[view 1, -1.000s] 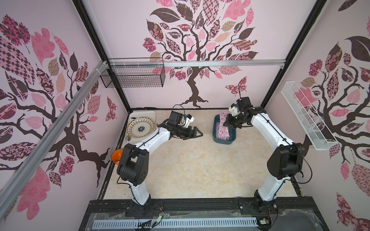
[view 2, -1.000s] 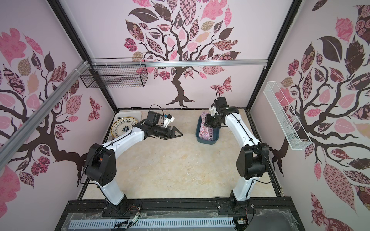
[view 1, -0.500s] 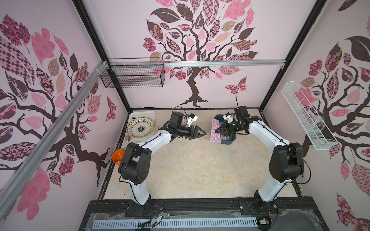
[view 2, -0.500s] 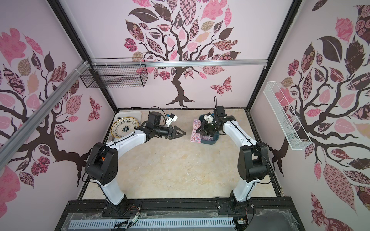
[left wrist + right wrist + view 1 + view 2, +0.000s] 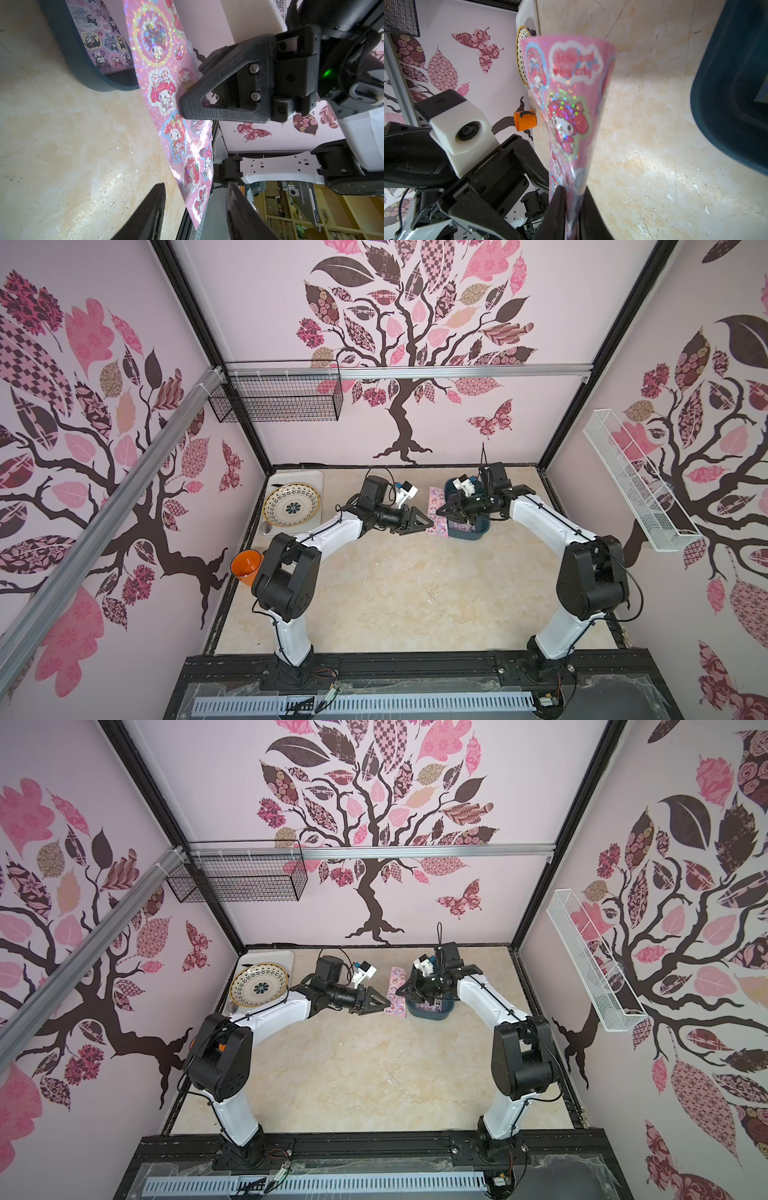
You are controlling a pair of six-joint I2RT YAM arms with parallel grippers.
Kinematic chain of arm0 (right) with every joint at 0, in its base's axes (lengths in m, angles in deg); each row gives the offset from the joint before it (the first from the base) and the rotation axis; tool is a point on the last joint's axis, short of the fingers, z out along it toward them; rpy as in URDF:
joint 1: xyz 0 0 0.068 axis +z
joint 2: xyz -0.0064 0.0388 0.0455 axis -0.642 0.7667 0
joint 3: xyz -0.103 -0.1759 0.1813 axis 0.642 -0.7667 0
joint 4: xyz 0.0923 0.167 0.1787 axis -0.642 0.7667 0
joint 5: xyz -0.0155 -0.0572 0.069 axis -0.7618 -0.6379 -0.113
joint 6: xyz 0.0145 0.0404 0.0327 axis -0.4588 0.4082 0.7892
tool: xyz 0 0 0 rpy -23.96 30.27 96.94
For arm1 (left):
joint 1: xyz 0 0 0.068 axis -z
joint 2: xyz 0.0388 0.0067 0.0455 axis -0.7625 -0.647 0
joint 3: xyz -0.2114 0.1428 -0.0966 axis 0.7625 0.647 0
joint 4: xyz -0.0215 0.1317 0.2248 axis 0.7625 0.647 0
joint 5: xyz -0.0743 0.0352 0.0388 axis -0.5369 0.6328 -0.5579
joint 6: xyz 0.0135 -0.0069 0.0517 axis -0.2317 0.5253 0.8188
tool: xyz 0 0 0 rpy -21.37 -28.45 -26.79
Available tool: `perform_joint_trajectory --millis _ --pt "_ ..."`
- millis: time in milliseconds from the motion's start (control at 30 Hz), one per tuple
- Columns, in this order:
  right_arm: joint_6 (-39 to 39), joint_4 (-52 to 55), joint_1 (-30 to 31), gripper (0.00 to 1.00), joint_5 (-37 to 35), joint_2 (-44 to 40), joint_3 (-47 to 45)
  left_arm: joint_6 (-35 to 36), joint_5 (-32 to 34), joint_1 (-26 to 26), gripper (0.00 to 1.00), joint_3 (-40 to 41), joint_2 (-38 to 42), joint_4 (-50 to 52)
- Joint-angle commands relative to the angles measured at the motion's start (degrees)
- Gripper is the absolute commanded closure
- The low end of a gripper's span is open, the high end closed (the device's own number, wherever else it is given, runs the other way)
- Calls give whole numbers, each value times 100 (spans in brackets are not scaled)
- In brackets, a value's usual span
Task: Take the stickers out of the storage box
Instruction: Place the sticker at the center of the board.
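The sheet clamped in the right tool should be held steady while the open left tool is shut on its near end.

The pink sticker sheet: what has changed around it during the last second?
The right fingers, still shut on the pink sticker sheet, carried it from the storage box out toward the left fingers. Those advanced and narrowed; they now stand apart on either side of its edge. The box, plate and orange cup stayed.
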Motion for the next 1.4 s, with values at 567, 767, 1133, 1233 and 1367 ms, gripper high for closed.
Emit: perform_joint_trajectory --millis 567,767,1133,1233,1367 --pt "40 -98 90 70 5 -358 -43 -416 -216 -134 98 78 -95 -616" --pt "161 -266 95 50 -116 -352 -104 -414 -158 -291 100 134 35 -629" --pt "1868 -2556 90 10 315 -477 -1024 -979 -371 -384 100 311 120 -1385" --pt "2206 -3069 94 7 376 -400 -1120 -1114 -437 -385 100 357 139 -1670" --pt "2726 -3779 148 6 543 -252 -1178 -1530 -549 -383 100 450 86 -2186"
